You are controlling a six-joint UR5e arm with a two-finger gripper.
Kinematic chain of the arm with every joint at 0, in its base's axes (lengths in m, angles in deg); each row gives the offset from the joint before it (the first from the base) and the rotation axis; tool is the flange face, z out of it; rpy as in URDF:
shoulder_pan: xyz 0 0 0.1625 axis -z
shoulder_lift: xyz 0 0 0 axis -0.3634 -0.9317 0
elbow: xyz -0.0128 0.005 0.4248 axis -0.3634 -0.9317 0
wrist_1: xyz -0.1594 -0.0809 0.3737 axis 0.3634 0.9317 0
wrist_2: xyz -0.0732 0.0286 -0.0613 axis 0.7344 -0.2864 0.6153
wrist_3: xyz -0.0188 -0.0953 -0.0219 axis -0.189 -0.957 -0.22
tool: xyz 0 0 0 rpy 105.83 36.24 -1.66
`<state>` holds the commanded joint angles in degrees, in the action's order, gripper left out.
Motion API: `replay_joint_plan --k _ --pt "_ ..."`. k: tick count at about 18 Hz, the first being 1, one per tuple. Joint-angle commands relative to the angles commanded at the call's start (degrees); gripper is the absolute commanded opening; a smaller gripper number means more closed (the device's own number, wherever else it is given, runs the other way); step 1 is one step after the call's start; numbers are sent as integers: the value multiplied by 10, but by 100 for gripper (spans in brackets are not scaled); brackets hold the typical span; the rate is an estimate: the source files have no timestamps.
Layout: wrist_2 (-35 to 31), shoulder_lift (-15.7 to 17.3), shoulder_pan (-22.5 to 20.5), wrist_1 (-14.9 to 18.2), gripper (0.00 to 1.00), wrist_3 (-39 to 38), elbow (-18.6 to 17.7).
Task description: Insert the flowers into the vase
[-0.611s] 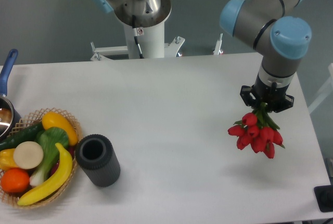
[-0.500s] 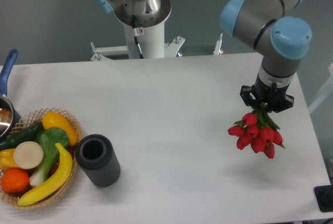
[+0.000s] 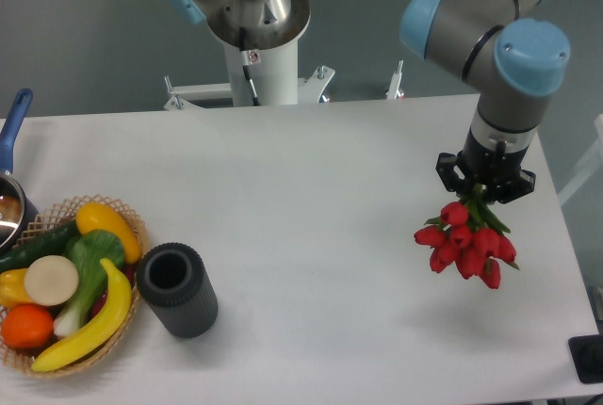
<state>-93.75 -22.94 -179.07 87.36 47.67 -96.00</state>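
I've got the gripper over the right side of the table, clamped on the stems of the tulip bunch. The fingers are mostly hidden by the black gripper body and the leaves, so I read the grip from the bunch hanging off it, not from seeing the jaws directly. The red buds hang below the gripper, heads down and fanned out, clear of the surface; a faint shadow sits on the table below them, toward the front right corner.

The vase stands near the front left of the table, well apart from the flowers. Dark grey, ribbed, upright with a slight lean toward camera, round mouth open and visible. It's just beside the right rim of the wicker basket; I can't tell whether they touch.

In the basket I see a banana, a yellow pepper, an orange, a leafy green vegetable with a white stalk, a pale round item and a dark green piece. A steel pot with a blue handle is cut off at the left edge.
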Motion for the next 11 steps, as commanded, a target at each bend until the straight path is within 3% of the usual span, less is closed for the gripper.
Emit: replay_joint_plan --k 5,11 --pt "171 20 8 -6 0 -19 14" --pt "390 17 27 -8 0 -33 15"
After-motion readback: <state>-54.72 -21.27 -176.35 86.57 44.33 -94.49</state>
